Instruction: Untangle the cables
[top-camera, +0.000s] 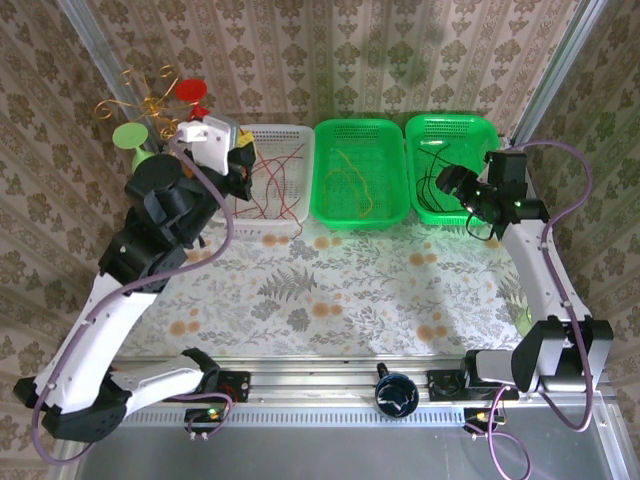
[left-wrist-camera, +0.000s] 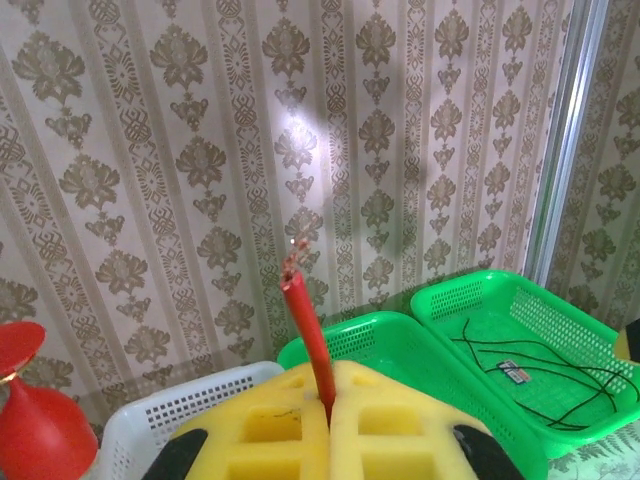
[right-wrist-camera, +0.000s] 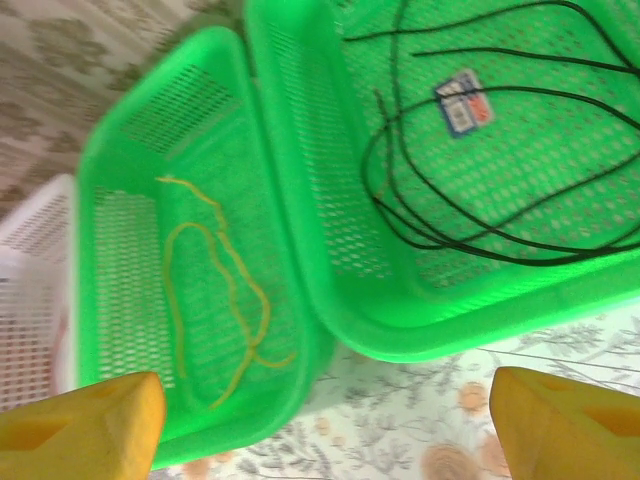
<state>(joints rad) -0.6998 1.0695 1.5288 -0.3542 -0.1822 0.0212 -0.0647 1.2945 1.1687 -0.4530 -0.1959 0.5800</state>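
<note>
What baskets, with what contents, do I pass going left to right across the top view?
A white basket with red cables → middle green basket with a yellow cable → right green basket with black cables.

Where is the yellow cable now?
In the top view, the yellow cable lies in the middle green basket, between the white basket on its left and the right green basket holding black cables.
</note>
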